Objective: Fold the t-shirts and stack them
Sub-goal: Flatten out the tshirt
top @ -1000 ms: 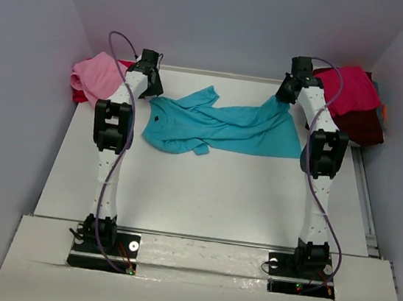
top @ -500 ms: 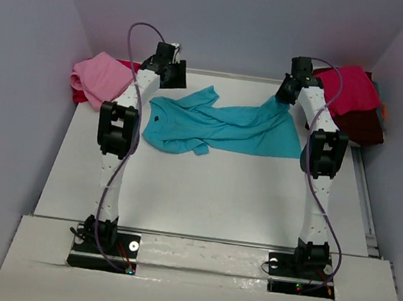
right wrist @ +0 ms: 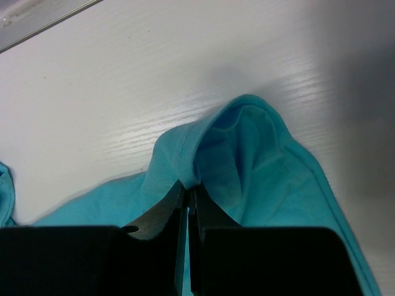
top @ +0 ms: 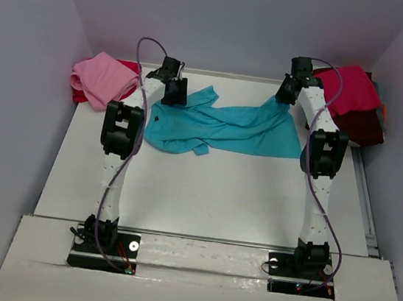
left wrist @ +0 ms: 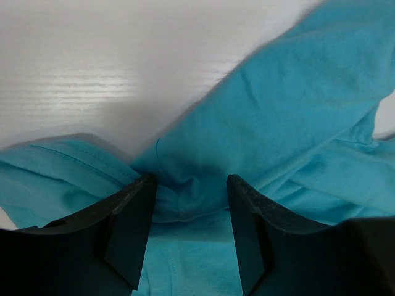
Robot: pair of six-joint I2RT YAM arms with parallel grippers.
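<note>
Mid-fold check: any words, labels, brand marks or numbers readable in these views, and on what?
None can be read.
The turquoise t-shirt has a small dark spot near its left end in the top view, too small to read.
No print shows on the pink t-shirt or the table.

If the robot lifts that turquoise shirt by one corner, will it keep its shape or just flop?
Probably flop: the turquoise shirt lies rumpled, and its edge puckers into a soft fold where the right fingers pinch it. It looks thin and light, so it should drape. Pushed, it would likely bunch up on the table rather than slide whole.
</note>
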